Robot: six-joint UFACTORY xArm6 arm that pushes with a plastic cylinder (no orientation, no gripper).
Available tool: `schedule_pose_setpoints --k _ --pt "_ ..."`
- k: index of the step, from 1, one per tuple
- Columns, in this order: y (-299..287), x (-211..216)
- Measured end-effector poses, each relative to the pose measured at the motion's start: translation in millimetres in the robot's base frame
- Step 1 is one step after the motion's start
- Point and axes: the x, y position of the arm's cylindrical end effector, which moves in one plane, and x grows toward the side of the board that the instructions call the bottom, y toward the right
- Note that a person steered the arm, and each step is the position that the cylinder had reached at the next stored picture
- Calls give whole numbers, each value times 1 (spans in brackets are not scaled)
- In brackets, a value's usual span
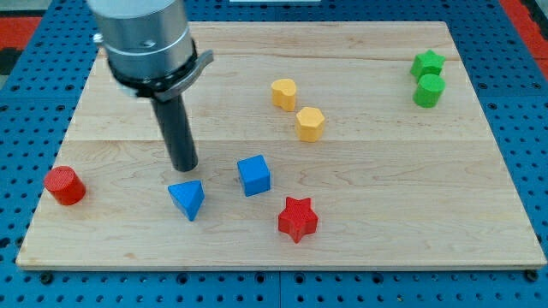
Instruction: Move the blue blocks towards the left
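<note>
A blue triangular block (187, 198) lies on the wooden board (385, 188) toward the view's bottom left. A blue cube (253, 175) sits a little to its right and slightly higher in the view. My tip (183, 168) is just above the blue triangular block in the view, close to its top edge and left of the blue cube. The tip does not touch the triangular block.
A red cylinder (64, 186) stands at the board's left edge. A red star (297, 218) lies below and right of the blue cube. A yellow heart (283, 92) and a yellow hexagon (310, 123) sit mid-board. A green star (427, 63) and a green cylinder (429, 90) sit at top right.
</note>
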Motion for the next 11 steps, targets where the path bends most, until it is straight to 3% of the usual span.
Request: schedule_pose_setpoints --k 1,2,3,4,6,7,8,9,10,11 --pt "-11 32" --pt "35 37" --pt "42 37" --pt "13 82" --pt "14 91" --pt "-20 120" --pt "-2 123" --pt "130 123" --pt "181 119" --pt "153 122"
